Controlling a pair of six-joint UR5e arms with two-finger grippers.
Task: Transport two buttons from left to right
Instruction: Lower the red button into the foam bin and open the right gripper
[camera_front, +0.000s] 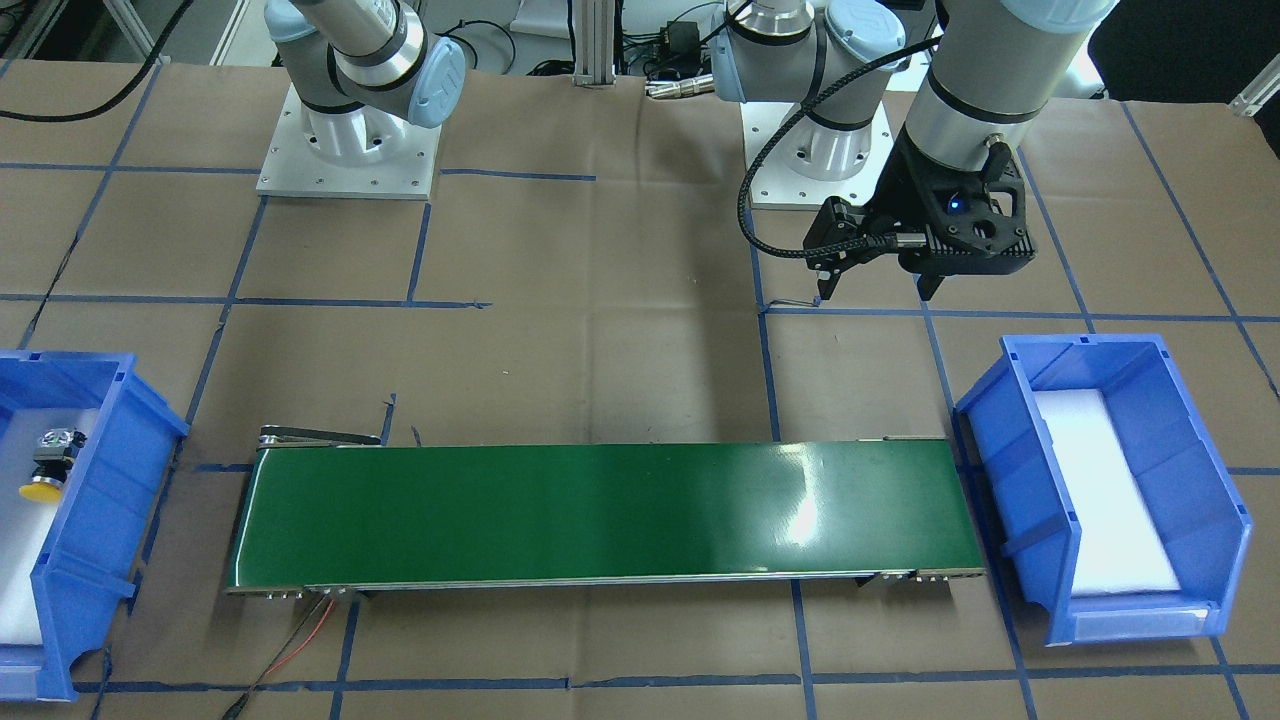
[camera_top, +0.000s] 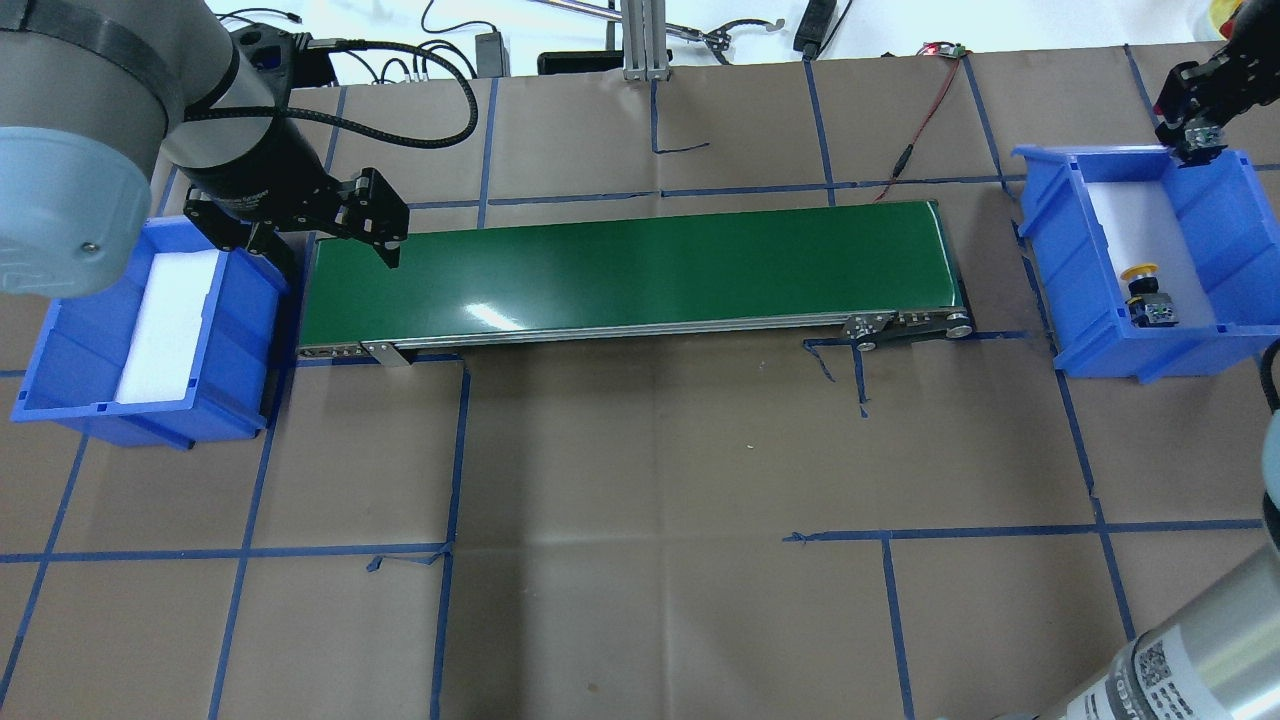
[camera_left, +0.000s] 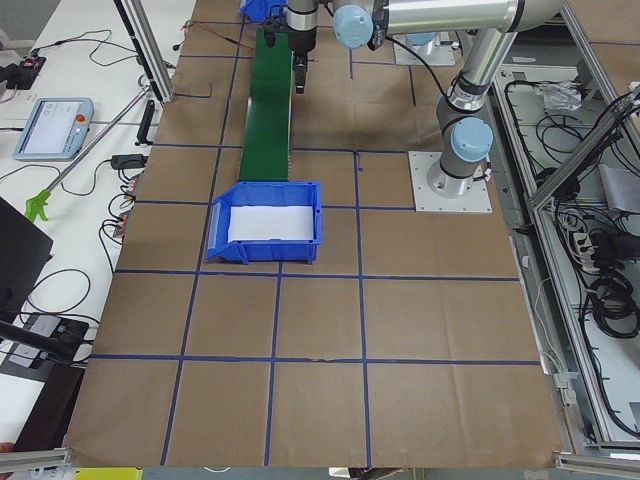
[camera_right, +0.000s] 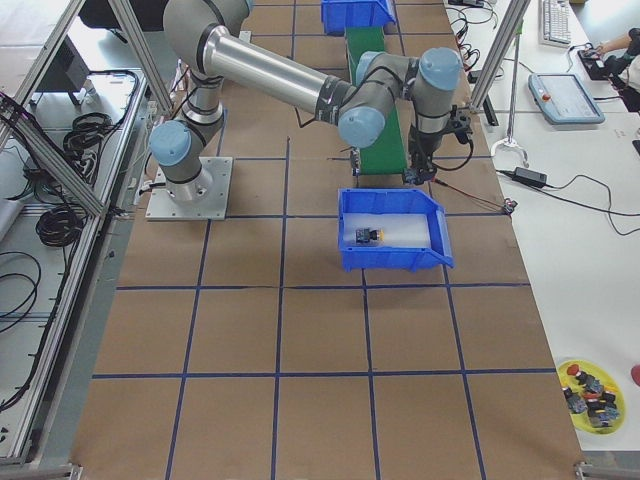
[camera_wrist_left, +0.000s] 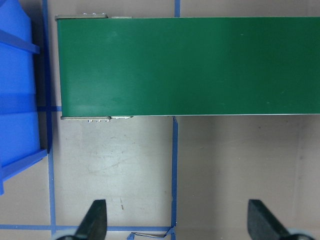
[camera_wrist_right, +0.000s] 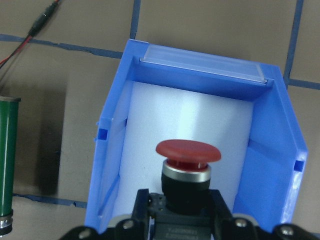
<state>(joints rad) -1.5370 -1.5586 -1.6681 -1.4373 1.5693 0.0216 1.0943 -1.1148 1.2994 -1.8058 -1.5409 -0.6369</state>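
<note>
Two buttons are at the robot's right end of the table (camera_top: 640, 480). The yellow button (camera_top: 1143, 290) lies on its side on the white liner inside the right bin (camera_top: 1090, 155), its cap pointing toward the far side of the table (in the front-facing view it sits in the bin at that picture's left edge). The red button (camera_wrist_right: 188, 151) is clamped by its black body in the right end effector (camera_top: 1196, 128), cap pointing away from the wrist. It hangs over that same bin, toward the bin's far wall, and does not touch the liner.

Between the two bins runs the green conveyor belt (camera_top: 630, 270), with nothing on it. The left bin (camera_top: 60, 330) holds only a white foam pad (camera_top: 165, 325).

The left end effector (camera_front: 876, 285) hovers over the bare brown table on the robot's side of the belt's left end, near the left bin. Its fingers (camera_wrist_left: 95, 220) are spread wide apart with nothing between them, and they point down at the paper.
</note>
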